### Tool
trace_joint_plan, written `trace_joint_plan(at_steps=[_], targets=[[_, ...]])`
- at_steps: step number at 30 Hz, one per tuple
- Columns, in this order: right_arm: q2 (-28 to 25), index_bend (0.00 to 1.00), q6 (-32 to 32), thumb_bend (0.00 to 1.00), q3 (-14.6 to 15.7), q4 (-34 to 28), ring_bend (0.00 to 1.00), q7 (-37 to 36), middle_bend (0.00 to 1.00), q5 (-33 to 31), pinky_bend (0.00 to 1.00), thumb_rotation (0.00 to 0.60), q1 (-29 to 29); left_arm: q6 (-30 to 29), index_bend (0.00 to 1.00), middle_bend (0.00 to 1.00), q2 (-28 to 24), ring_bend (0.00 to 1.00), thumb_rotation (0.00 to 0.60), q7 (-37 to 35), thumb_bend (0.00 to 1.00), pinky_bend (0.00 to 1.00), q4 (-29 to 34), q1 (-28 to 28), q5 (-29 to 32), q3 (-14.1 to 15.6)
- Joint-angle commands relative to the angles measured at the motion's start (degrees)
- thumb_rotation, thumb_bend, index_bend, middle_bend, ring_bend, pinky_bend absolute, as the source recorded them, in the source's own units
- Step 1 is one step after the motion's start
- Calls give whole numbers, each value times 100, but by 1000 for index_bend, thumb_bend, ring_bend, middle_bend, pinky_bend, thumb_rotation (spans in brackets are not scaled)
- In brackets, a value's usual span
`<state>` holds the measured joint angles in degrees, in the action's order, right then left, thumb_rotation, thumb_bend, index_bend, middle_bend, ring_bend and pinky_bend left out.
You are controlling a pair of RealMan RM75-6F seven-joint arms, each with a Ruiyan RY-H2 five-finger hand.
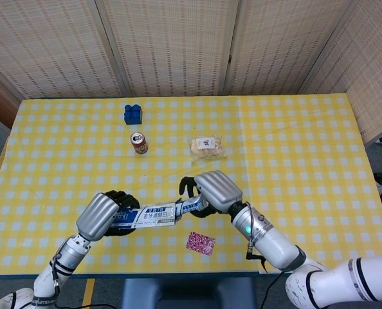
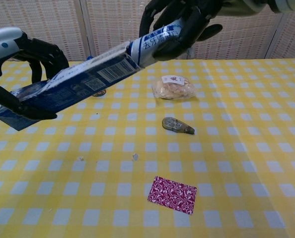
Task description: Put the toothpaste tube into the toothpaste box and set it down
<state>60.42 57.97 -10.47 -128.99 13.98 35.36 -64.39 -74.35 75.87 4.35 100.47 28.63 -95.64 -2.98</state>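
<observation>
My left hand (image 1: 101, 215) (image 2: 18, 59) grips the blue and white toothpaste box (image 1: 146, 217) (image 2: 73, 82) by its left end, in the air above the table. The box tilts up toward the right. The toothpaste tube (image 1: 190, 206) (image 2: 155, 40) sticks out of the box's open right end, most of it inside. My right hand (image 1: 215, 190) (image 2: 182, 20) holds the tube's exposed end, high in the chest view.
On the yellow checked table (image 1: 294, 148) lie a correction tape dispenser (image 2: 177, 125), a red patterned packet (image 1: 200, 243) (image 2: 171, 194), a snack bag (image 1: 208, 147) (image 2: 173, 88), a drink can (image 1: 139, 142) and a blue toy block (image 1: 133, 114).
</observation>
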Motion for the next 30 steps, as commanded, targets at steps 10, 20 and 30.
trace_joint_plan(at_steps=[10,20,30], targets=[[-33,123,411,453,-113,-197,402,-26,299,591,900,600,427,-77,567,646,-60,495,600,-348,328,578,-24,-48,72,-31],[-288,0,-101,381,-312,-315,344,-1223,240,1580,853,600,1056,-408,568,646,70,495,600,-957,328,578,-77,-153,85,-128],[-176,0,-4,366,-624,-201,333,-2102,241,2543,840,600,1502,-675,569,646,248,495,600,-1331,327,578,-118,-240,148,-254]])
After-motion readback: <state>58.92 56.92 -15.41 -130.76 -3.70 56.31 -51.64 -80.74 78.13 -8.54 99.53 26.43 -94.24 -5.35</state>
